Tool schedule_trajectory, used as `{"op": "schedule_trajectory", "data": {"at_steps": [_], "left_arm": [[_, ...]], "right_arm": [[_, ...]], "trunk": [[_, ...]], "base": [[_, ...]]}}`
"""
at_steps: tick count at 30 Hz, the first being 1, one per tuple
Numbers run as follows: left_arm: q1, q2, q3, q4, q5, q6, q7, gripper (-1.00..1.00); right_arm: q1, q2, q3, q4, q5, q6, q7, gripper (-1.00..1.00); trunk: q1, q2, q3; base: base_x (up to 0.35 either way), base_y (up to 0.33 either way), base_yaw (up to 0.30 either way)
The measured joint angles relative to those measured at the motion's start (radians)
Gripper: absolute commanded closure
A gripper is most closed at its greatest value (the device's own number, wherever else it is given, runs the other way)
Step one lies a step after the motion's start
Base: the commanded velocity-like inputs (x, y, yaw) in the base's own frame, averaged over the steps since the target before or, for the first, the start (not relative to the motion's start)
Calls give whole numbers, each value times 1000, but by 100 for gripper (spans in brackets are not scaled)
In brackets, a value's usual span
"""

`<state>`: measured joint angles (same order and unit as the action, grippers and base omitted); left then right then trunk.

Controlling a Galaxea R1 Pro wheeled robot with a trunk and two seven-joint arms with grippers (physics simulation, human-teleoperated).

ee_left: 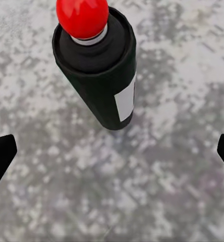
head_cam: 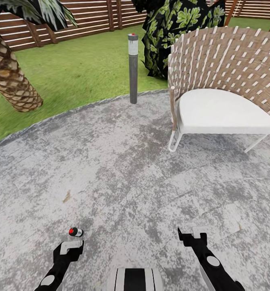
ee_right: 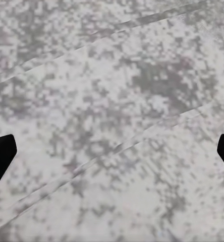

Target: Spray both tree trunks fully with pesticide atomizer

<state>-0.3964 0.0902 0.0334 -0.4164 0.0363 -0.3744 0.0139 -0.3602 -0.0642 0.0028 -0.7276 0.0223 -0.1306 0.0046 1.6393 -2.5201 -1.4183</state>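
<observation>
Standing upright on paving: atomizer (ee_left: 98, 70), beyond left end effector (ee_left: 112, 151); both end effectors released.

1. The floor (head_cam: 122, 169) in the middle of the head view looks like rough, matt stone, mottled grey and pale.
2. The lawn (head_cam: 78, 68) at upper left reads as soft, matt green grass.
3. The pesticide atomizer (ee_left: 99, 70), at the top of the left wrist view, has a smooth black body with a dull sheen, a glossy red cap and a matt white label.
4. The chair (head_cam: 228, 81) at upper right has a woven wicker-like back in tan and white strips, a smooth white cushion and a thin white metal-looking frame.
5. The fence (head_cam: 90, 16) along the top is brown slatted wood.
6. The palm trunk (head_cam: 9, 72) at far left looks rough and scaly.
7. The post (head_cam: 133, 68) is dull grey, metal-like.
</observation>
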Motion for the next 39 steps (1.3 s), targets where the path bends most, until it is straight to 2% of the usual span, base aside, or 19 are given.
{"op": "schedule_trajectory", "data": {"at_steps": [12,39], "left_arm": [[0,-2,0,0,-1,0,0,-100],[-5,-3,-2,-7,-1,0,0,-100]], "right_arm": [[0,0,0,1,0,0,-2,-100],[0,0,0,0,0,0,-2,-100]], "trunk": [[0,0,-1],[0,0,-1]], "base": [[0,68,0],[55,2,0]]}}
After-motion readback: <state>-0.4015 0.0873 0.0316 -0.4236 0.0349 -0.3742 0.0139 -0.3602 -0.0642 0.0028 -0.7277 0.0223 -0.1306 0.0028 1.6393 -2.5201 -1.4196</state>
